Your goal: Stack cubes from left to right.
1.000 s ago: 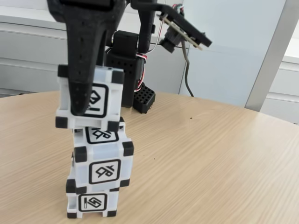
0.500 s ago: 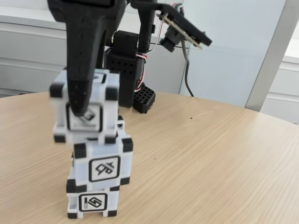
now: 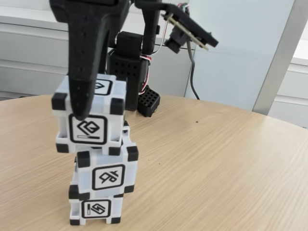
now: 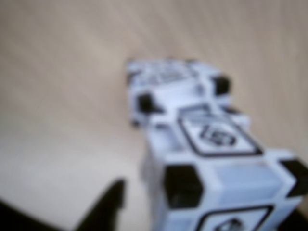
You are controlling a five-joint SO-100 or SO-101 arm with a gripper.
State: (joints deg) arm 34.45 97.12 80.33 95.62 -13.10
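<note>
- Three white cubes with black corner blocks form a column near the lower left of the fixed view, on the pale wood tabletop (image 3: pixel 216 163).
- Lowest is the bottom cube (image 3: pixel 95 210), resting on the tabletop with a framed glyph facing the camera.
- On it sits the middle cube (image 3: pixel 107 174), turned slightly and set a little to the right of the one under it.
- Uppermost is the top cube (image 3: pixel 89 115), shifted left so that it overhangs the middle cube's left edge; its underside looks to be touching the middle cube.
- One black finger (image 3: pixel 86 57) of the gripper (image 3: pixel 83 114) comes down across the top cube's near face, its tip over the glyph; the other finger is hidden behind the cube, but the grip appears open around the top cube.
- From the blurred wrist view, the top cube (image 4: pixel 226 178) fills the lower right, a lower cube (image 4: pixel 168 82) shows beyond it, and a dark finger tip (image 4: pixel 103 211) stands just left.
</note>
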